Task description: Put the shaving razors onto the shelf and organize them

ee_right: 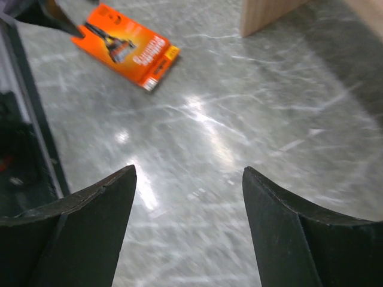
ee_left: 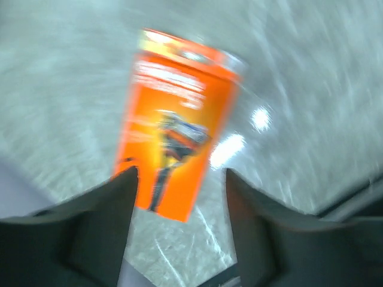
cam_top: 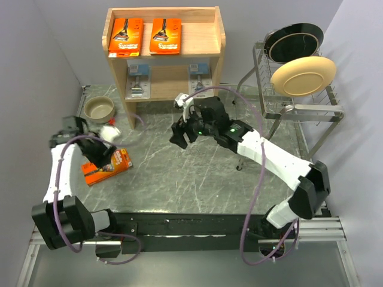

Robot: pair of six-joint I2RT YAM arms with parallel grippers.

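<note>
The left hand (ee_left: pixel 179 200) is spread wide above a loose orange pack (ee_left: pixel 176 122), which lies flat on the grey stone-patterned surface (cam_top: pixel 179 173). The wrist view is blurred, so whether the fingers (ee_left: pixel 114 221) touch the card cannot be told. From above, the same hand (cam_top: pixel 99 156) covers the pack's far end (cam_top: pixel 111 168) at the left of the surface.

Just beyond it lies a round bowl (cam_top: pixel 99 109), between the pack and the left side of the wooden shelf (cam_top: pixel 161 11).

The right hand (ee_right: pixel 188 221) is also wide open and holds nothing, with only bare surface between its fingers (ee_right: pixel 90 233). Its camera catches the loose pack (ee_right: pixel 125 46) well off to one side and a foot of the shelf (ee_right: pixel 269 15). In the overhead view this hand (cam_top: pixel 179 134) hangs near the front of the shelf, and the arm's cable (cam_top: pixel 206 89) loops across the lower board.

The shelf stands at the back. Two orange packs (cam_top: pixel 126 36) (cam_top: pixel 166 34) lie side by side in its top tray, and two clear packs (cam_top: pixel 138 81) (cam_top: pixel 199 75) sit apart on the lower board.

To the right, a wire dish rack (cam_top: pixel 311 110) carries a black plate (cam_top: pixel 293 40) and a cream plate (cam_top: pixel 303 75).
</note>
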